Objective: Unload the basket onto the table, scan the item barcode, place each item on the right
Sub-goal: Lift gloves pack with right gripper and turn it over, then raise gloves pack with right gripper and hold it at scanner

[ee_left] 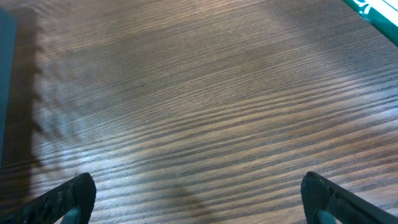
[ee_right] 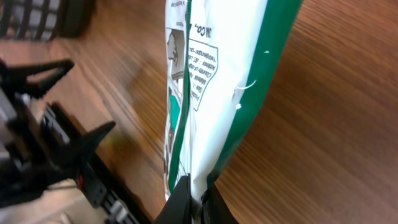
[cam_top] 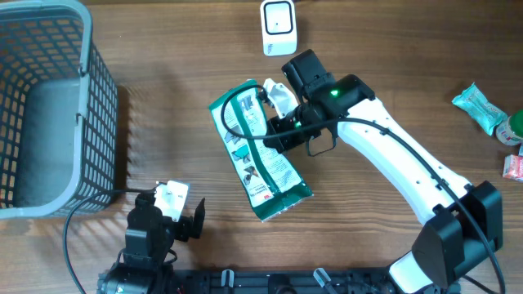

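The item is a green and white packet (cam_top: 257,151) at the middle of the wooden table, lying slantwise. My right gripper (cam_top: 276,131) is shut on its upper right edge. In the right wrist view the packet (ee_right: 211,81) stretches away from the closed gripper (ee_right: 196,194), its printed side facing left; no barcode is readable. A white scanner (cam_top: 279,27) stands at the far edge, just beyond the packet. My left gripper (cam_top: 181,208) is near the front edge, open and empty. The left wrist view shows the gripper (ee_left: 199,199) over bare wood, with a green corner of the packet (ee_left: 373,12) at top right.
A grey mesh basket (cam_top: 98,122) fills the far left of the table. A teal packet (cam_top: 482,106) and other small goods (cam_top: 513,167) lie at the right edge. The basket (ee_right: 43,15) also appears at the top left of the right wrist view.
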